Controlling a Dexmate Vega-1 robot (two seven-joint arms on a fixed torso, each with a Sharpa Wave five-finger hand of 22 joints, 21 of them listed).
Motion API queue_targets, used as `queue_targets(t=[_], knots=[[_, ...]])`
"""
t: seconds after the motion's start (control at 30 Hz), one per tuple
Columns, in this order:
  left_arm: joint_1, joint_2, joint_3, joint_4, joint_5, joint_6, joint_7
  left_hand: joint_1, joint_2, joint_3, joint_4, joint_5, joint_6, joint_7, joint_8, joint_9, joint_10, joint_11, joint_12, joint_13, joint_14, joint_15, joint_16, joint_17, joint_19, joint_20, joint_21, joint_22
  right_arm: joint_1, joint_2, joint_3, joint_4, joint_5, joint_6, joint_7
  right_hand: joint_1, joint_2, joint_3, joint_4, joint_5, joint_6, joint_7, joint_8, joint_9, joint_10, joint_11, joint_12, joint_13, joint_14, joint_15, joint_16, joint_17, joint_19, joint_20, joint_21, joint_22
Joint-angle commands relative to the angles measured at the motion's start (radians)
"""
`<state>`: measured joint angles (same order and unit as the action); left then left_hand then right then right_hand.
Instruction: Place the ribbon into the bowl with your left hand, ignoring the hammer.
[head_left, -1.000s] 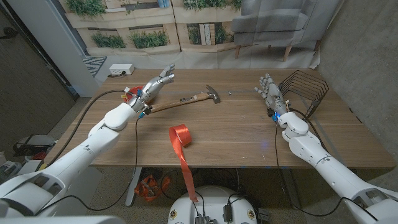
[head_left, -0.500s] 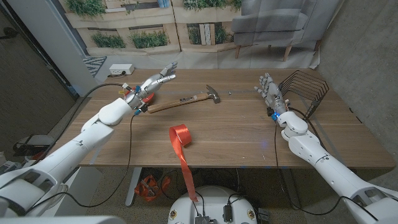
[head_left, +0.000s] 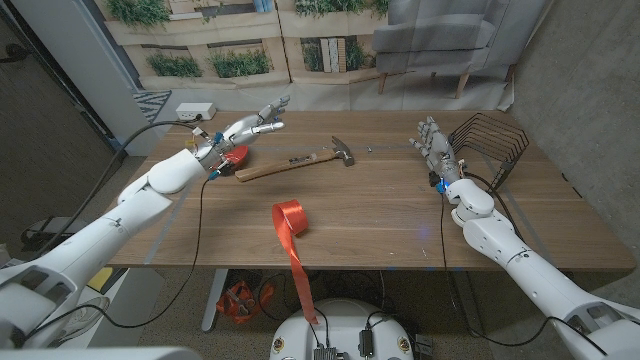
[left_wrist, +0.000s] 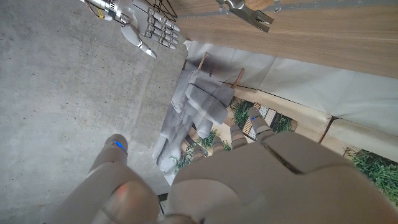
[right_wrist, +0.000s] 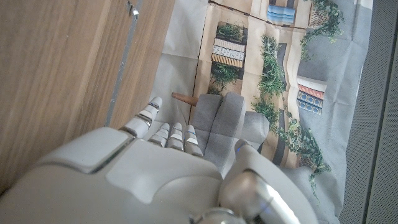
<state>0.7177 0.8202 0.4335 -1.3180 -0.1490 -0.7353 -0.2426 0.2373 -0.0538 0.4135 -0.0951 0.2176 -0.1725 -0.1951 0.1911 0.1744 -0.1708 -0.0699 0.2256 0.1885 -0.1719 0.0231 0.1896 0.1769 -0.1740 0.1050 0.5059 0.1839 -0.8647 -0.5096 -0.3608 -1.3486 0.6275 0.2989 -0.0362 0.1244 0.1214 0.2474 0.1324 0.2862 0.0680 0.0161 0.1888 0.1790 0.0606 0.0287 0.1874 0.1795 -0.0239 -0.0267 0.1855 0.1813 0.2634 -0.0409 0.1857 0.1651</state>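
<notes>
A red ribbon roll (head_left: 290, 216) lies on the wooden table (head_left: 380, 215) near the front middle. Its loose tail (head_left: 303, 285) hangs over the front edge. My left hand (head_left: 247, 129) hovers open at the far left, fingers spread toward the back, well away from the ribbon. Just under its wrist a bit of the red bowl (head_left: 235, 155) shows, mostly hidden. The wooden-handled hammer (head_left: 300, 161) lies between the bowl and the table's middle, and its head (left_wrist: 246, 10) shows in the left wrist view. My right hand (head_left: 433, 146) stands open at the right, holding nothing.
A black wire rack (head_left: 488, 146) stands at the far right, just to the right of my right hand. A white box (head_left: 195, 110) sits at the far left corner with cables running from it. Bare wood lies between the ribbon and my right arm.
My left arm has swung outward to the left and the hand has shifted slightly back and right over the bowl, so red now shows beneath it. Ribbon, hammer and right hand have not moved.
</notes>
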Motion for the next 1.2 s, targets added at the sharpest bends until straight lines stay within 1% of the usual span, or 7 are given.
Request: queue_targets(t=[0.03, 0.17, 0.43, 0.57, 0.73, 0.77, 1.2], knots=[[-0.001, 0.036, -0.014, -0.029, 0.074, -0.043, 0.002, -0.002, -0.010, -0.005, -0.002, 0.009, -0.036, -0.008, -0.003, 0.005, -0.063, -0.009, -0.001, 0.003, -0.089, -0.008, 0.006, 0.003, -0.069, -0.002, -0.007, 0.002, -0.015, -0.003, 0.004, -0.016, -0.007, 0.004, -0.016, 0.003, 0.008, 0.009, -0.001, 0.001, 0.012, -0.003, 0.005, 0.005, 0.010, -0.003, 0.007, 0.005, 0.001, 0.003, 0.007, 0.004, 0.008, 0.000, 0.007, 0.004], [0.003, 0.045, -0.023, -0.045, 0.124, -0.062, 0.023, -0.001, -0.015, -0.009, -0.004, 0.011, -0.039, -0.016, -0.004, 0.005, -0.064, -0.013, -0.003, 0.003, -0.086, -0.007, 0.006, 0.003, -0.068, 0.001, -0.009, 0.002, -0.020, -0.002, 0.006, -0.021, -0.005, 0.004, -0.021, 0.003, 0.008, 0.009, -0.001, 0.001, 0.013, -0.002, 0.005, 0.005, 0.011, -0.003, 0.007, 0.005, 0.002, 0.003, 0.007, 0.004, 0.009, 0.000, 0.007, 0.004], [0.009, 0.059, -0.039, -0.082, 0.218, -0.087, 0.062, 0.001, -0.024, -0.017, -0.007, 0.016, -0.047, -0.022, -0.007, 0.005, -0.077, 0.005, -0.009, 0.003, -0.084, -0.004, 0.005, 0.003, -0.068, 0.012, -0.014, 0.002, -0.022, 0.000, 0.007, -0.019, -0.004, 0.008, -0.022, 0.002, 0.008, 0.009, -0.001, 0.000, 0.013, -0.003, 0.005, 0.005, 0.011, -0.003, 0.007, 0.005, 0.003, 0.004, 0.007, 0.004, 0.010, -0.001, 0.007, 0.004], [0.006, 0.062, -0.039, -0.089, 0.235, -0.088, 0.064, 0.002, -0.030, -0.022, -0.009, 0.019, -0.054, -0.022, -0.009, 0.005, -0.079, -0.001, -0.011, 0.003, -0.084, -0.002, 0.004, 0.003, -0.068, 0.016, -0.017, 0.003, -0.021, 0.002, 0.006, -0.015, -0.005, 0.013, -0.019, 0.002, 0.007, 0.009, -0.001, 0.000, 0.013, -0.002, 0.005, 0.005, 0.011, -0.004, 0.006, 0.005, 0.003, 0.004, 0.007, 0.004, 0.010, 0.000, 0.007, 0.004], [-0.005, 0.062, -0.039, -0.086, 0.254, -0.106, 0.067, 0.003, -0.037, -0.028, -0.011, 0.023, -0.066, -0.022, -0.012, 0.006, -0.080, 0.004, -0.012, 0.003, -0.082, -0.001, 0.004, 0.004, -0.065, 0.016, -0.019, 0.003, -0.021, 0.003, 0.008, -0.014, -0.005, 0.017, -0.021, 0.002, 0.007, 0.009, -0.001, -0.001, 0.013, -0.002, 0.004, 0.005, 0.011, -0.002, 0.006, 0.005, 0.004, 0.004, 0.007, 0.004, 0.010, -0.001, 0.007, 0.004], [-0.008, 0.062, -0.037, -0.085, 0.257, -0.112, 0.065, 0.003, -0.039, -0.030, -0.012, 0.024, -0.071, -0.022, -0.013, 0.006, -0.081, -0.004, -0.012, 0.003, -0.082, -0.001, 0.004, 0.004, -0.064, 0.016, -0.020, 0.003, -0.022, 0.004, 0.009, -0.014, -0.006, 0.018, -0.022, 0.002, 0.007, 0.009, -0.001, -0.001, 0.013, -0.002, 0.004, 0.005, 0.011, -0.003, 0.006, 0.005, 0.004, 0.003, 0.007, 0.004, 0.010, -0.001, 0.007, 0.004], [-0.038, 0.076, -0.040, -0.101, 0.365, -0.169, 0.071, 0.003, -0.057, -0.045, -0.015, 0.031, -0.087, -0.022, -0.013, 0.006, -0.075, -0.002, -0.011, 0.004, -0.072, -0.001, 0.006, 0.004, -0.051, 0.011, -0.021, 0.003, -0.023, 0.009, 0.011, -0.009, -0.006, 0.027, -0.028, 0.001, 0.007, 0.010, -0.001, -0.002, 0.013, -0.003, 0.004, 0.005, 0.012, -0.002, 0.006, 0.005, 0.004, 0.004, 0.007, 0.004, 0.011, 0.000, 0.007, 0.004]])
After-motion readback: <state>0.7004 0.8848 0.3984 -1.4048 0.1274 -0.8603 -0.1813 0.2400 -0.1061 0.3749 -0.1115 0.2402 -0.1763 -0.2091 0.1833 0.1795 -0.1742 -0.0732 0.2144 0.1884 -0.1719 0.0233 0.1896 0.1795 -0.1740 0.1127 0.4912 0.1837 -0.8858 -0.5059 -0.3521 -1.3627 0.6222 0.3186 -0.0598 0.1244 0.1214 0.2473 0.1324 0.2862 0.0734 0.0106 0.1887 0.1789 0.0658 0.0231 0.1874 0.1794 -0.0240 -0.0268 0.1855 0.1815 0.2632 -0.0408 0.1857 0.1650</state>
